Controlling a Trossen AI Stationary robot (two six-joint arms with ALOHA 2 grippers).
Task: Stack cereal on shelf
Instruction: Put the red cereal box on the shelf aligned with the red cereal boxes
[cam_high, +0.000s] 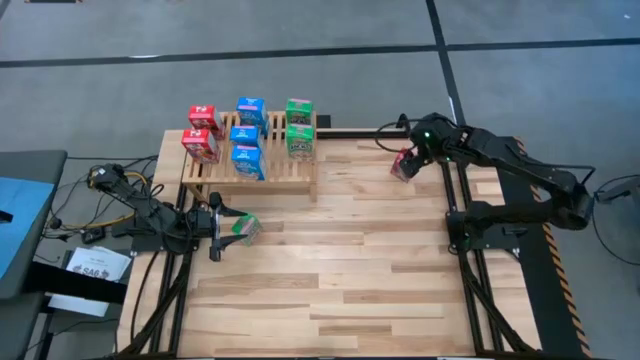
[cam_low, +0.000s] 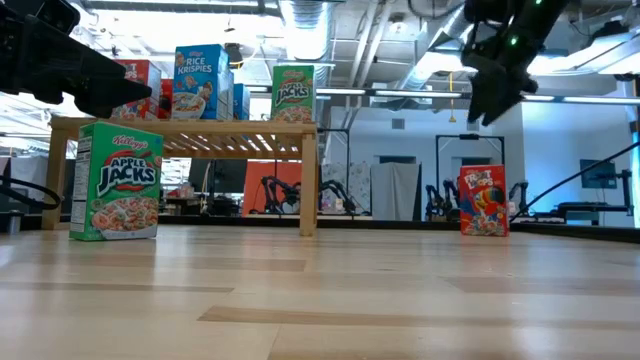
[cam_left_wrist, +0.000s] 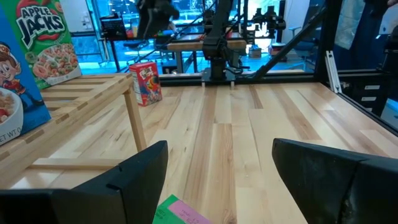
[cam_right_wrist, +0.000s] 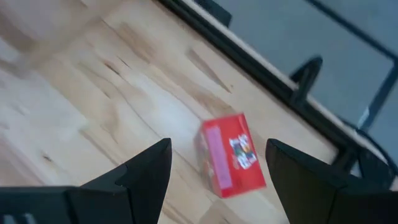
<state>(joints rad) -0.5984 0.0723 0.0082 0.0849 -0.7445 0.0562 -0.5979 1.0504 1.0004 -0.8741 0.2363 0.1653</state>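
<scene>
The wooden shelf (cam_high: 255, 172) stands at the table's far left and carries several cereal boxes: red (cam_high: 203, 133), blue (cam_high: 247, 140) and green (cam_high: 300, 128). A green box (cam_low: 117, 182) stands upright on the table before the shelf. My left gripper (cam_left_wrist: 221, 144) is open, level, just above it; the box top (cam_left_wrist: 180, 211) shows below its fingers. A red box (cam_low: 484, 200) stands upright near the far right edge. My right gripper (cam_right_wrist: 218, 143) hangs open above it, slanting down, clear of the box (cam_right_wrist: 231, 155).
The near half of the plank table (cam_high: 340, 290) is bare wood. The right arm's black frame (cam_high: 470, 230) stands at the table's right side. Cables (cam_high: 110, 195) and a paper sheet (cam_high: 95, 265) lie off the left edge.
</scene>
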